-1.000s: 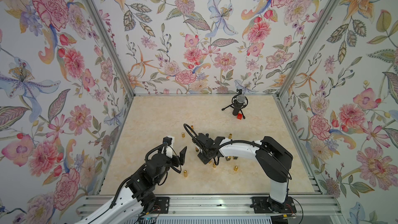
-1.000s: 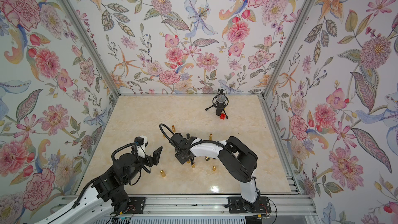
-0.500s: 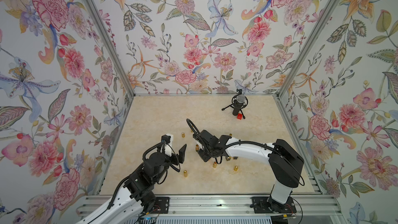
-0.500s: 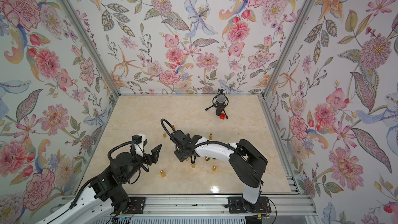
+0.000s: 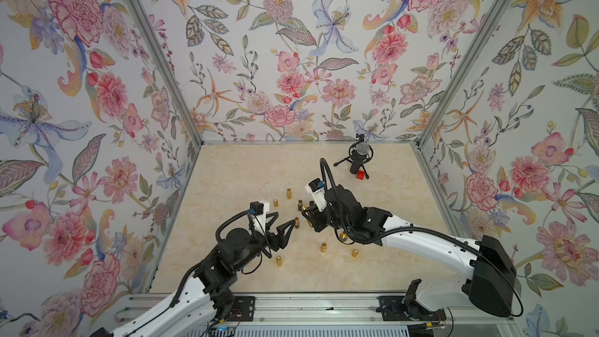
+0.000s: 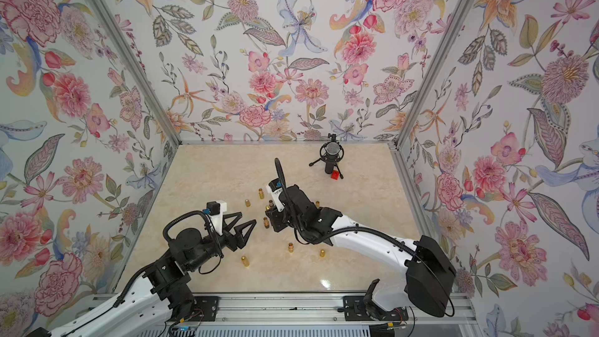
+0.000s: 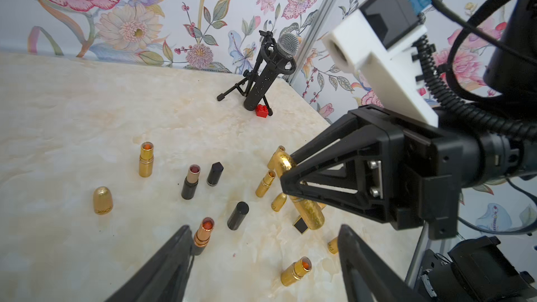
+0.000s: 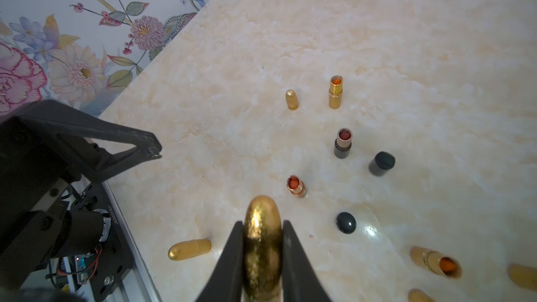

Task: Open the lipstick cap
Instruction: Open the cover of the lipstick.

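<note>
A glittery gold lipstick [image 8: 262, 245] with its cap on is clamped between the fingers of my right gripper [image 8: 262, 223], which is shut on it. In the left wrist view the same lipstick [image 7: 302, 196] hangs tilted well above the table, its rounded cap end sticking out past the right fingers [image 7: 308, 169]. My left gripper [image 7: 264, 257] stands open a short way from it with nothing between its fingers. In both top views the left gripper [image 5: 285, 220] [image 6: 248, 218] points at the right gripper [image 5: 306, 213] [image 6: 269, 213] over the middle of the table.
Several open lipsticks and loose caps stand or lie around: a copper tube [image 7: 204, 232] beside one left finger, black caps [image 7: 238, 215], a gold cap [image 7: 103, 200], a gold tube [image 7: 296, 271]. A microphone on a tripod [image 5: 359, 157] and a red brick [image 5: 360, 175] sit at the back right.
My left gripper has moved forward toward the held lipstick and its jaws have narrowed a little. The right arm has lifted well up, still gripping the lipstick.
</note>
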`<state>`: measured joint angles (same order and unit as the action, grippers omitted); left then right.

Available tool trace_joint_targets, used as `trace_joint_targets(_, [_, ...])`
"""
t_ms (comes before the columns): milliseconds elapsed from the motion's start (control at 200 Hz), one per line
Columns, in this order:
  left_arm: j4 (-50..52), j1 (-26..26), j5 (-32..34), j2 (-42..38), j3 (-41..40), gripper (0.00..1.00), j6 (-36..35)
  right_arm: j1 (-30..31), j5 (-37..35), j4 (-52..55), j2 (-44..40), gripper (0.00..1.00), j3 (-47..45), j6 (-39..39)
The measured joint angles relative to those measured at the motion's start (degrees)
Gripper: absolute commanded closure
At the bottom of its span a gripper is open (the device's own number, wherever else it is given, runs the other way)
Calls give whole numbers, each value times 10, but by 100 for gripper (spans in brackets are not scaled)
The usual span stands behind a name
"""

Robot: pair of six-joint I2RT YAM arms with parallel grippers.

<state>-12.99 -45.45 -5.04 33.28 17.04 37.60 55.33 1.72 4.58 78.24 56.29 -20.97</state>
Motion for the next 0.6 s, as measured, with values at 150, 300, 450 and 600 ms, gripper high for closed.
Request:
trace_joint_targets(150, [-78, 0, -56, 48, -19, 29, 35, -4, 13, -90, -31, 79, -48, -25])
trace_joint_targets(300, [-148, 0, -111, 104, -22, 40, 57, -5, 28, -157, -35, 79, -70, -40])
trace_joint_targets(450, [-206, 0, -133, 147, -24, 47, 68, -5, 43, -209, -38, 79, -84, -50])
trace_joint_targets(600, [-249, 0, -141, 185, -24, 59, 73, -5, 57, -241, -38, 79, -86, -57])
